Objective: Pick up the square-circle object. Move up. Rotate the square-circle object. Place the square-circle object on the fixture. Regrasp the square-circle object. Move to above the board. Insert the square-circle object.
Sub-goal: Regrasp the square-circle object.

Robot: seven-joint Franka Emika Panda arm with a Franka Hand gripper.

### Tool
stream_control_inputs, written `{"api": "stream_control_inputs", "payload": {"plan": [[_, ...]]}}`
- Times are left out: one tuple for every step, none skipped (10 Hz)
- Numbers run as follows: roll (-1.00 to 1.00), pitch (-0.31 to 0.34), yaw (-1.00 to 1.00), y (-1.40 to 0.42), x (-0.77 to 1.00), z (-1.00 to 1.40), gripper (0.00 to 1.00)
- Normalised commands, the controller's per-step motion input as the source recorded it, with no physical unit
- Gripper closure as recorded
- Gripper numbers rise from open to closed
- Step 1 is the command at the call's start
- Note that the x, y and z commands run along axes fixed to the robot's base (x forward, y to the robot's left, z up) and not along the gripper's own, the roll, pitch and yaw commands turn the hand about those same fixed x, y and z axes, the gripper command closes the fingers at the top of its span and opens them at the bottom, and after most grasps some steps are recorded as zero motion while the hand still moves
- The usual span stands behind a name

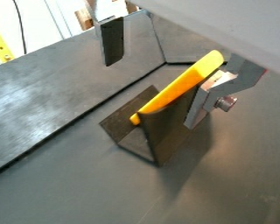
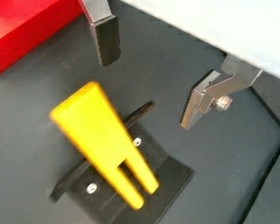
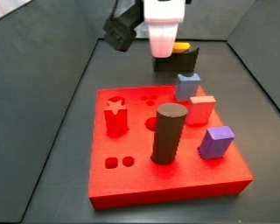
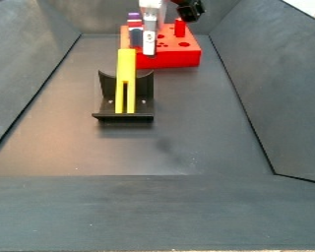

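The square-circle object [image 4: 125, 79] leans on the fixture [image 4: 123, 101] (prongs down against its base plate), out in the middle of the dark floor [image 4: 187, 138]. The hand [image 2: 154, 74] hangs above it, fingers [image 2: 105, 39] spread apart and holding nothing. The board [image 3: 160, 144] lies further back, toward the far wall.

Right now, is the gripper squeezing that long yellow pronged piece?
No. The gripper is open, its fingers clear of the long yellow pronged piece, which leans on the black fixture.
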Motion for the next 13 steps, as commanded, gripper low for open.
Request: {"api": "stream_control_inputs", "payload": {"plan": [[0.04, 0.169, 0.06, -0.03, 0.96, -0.01, 0.00], [0.04, 0.177, 0.06, -0.03, 0.87, 0.00, 0.00], [0.04, 0.181, 0.06, -0.03, 0.81, 0.00, 0.00], [0.03, 0.182, 0.06, -0.03, 0.71, -0.01, 0.00], [0.03, 0.187, 0.07, -0.02, 0.61, 0.00, 0.00], [0.03, 0.193, 0.07, -0.03, 0.53, 0.00, 0.00], [0.03, 0.195, 0.07, -0.03, 0.49, 0.00, 0.00], [0.02, 0.198, 0.07, -0.03, 0.40, 0.00, 0.00], [0.03, 0.203, 0.07, -0.03, 0.33, 0.00, 0.00], [0.03, 0.212, 0.08, -0.03, 0.24, 0.00, 0.00], [0.03, 0.215, 0.08, -0.03, 0.20, 0.00, 0.00], [0.03, 0.214, 0.08, -0.03, 0.13, 0.00, 0.00], [0.02, 0.208, 0.08, -0.03, 0.07, 0.00, 0.00]]}}
